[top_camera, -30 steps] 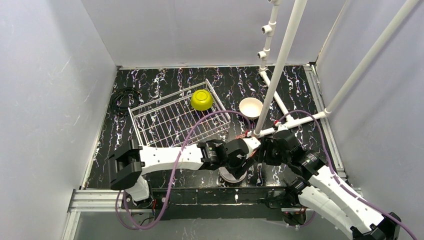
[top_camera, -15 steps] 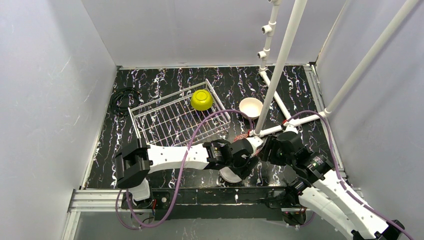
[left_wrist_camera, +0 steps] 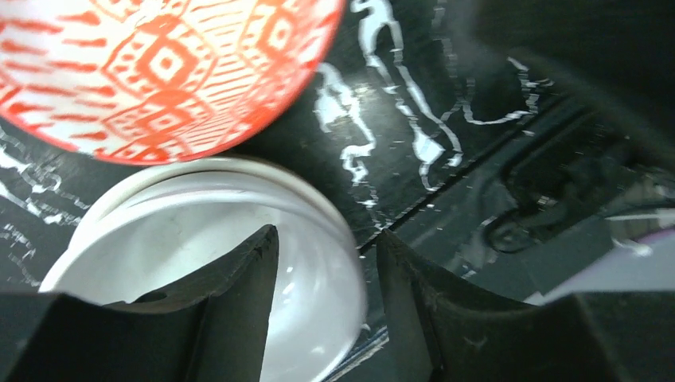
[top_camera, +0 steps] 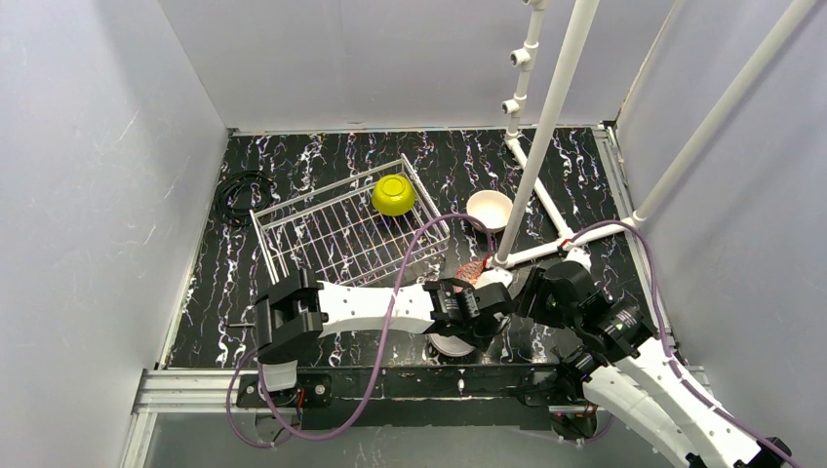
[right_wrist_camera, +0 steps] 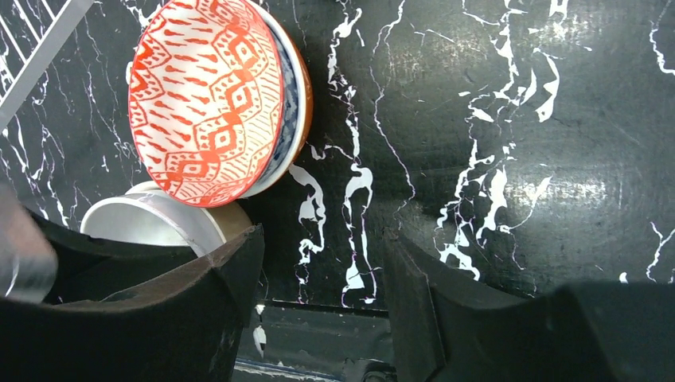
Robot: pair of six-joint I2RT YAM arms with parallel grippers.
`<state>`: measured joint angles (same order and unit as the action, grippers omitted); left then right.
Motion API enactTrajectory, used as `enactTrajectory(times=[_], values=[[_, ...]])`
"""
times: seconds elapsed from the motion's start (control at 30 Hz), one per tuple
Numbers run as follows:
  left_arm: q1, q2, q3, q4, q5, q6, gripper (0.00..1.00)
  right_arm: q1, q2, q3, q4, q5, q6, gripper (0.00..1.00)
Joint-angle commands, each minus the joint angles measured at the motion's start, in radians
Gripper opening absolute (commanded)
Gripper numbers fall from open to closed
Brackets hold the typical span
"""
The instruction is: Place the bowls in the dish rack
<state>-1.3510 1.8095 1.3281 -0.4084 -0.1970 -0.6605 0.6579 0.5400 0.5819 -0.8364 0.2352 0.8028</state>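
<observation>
The white-lined bowl (left_wrist_camera: 167, 239) sits right under the left gripper (left_wrist_camera: 326, 248). Its rim passes between the half-spread jaws, one finger inside and one outside, neither clearly pressing. Just past the fingertips lies a red-patterned bowl (left_wrist_camera: 159, 64). The right gripper (right_wrist_camera: 322, 239) hangs alongside, jaws wide over bare table (right_wrist_camera: 517, 159). Farther beyond both, the dish rack (top_camera: 322, 234) carries a yellow-green bowl (top_camera: 393, 194).

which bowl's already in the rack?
The yellow-green bowl, in the dish rack's far right corner. The pale bowl and the red-patterned bowl sit on the table outside it.
</observation>
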Motion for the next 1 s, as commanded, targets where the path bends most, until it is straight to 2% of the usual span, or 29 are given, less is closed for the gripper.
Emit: enactTrajectory(times=[0.0, 0.13, 0.33, 0.53, 0.87, 0.97], values=[[-0.002, 0.014, 0.045, -0.146, -0.141, -0.117, 0.46, 0.006, -0.029, 0.056, -0.041, 0.057, 0.028, 0.64], [-0.002, 0.029, 0.05, -0.155, -0.157, -0.142, 0.44, 0.006, -0.044, 0.065, -0.06, 0.069, 0.038, 0.65], [-0.002, 0.033, 0.065, -0.148, -0.15, -0.135, 0.23, 0.005, -0.05, 0.072, -0.074, 0.079, 0.039, 0.65], [-0.002, 0.011, 0.077, -0.144, -0.127, -0.114, 0.12, 0.005, -0.052, 0.075, -0.075, 0.085, 0.033, 0.65], [-0.002, -0.035, 0.078, -0.149, -0.128, -0.091, 0.08, 0.005, -0.06, 0.075, -0.064, 0.082, 0.029, 0.66], [-0.002, -0.053, 0.08, -0.154, -0.107, -0.096, 0.12, 0.005, -0.06, 0.079, -0.063, 0.082, 0.028, 0.66]])
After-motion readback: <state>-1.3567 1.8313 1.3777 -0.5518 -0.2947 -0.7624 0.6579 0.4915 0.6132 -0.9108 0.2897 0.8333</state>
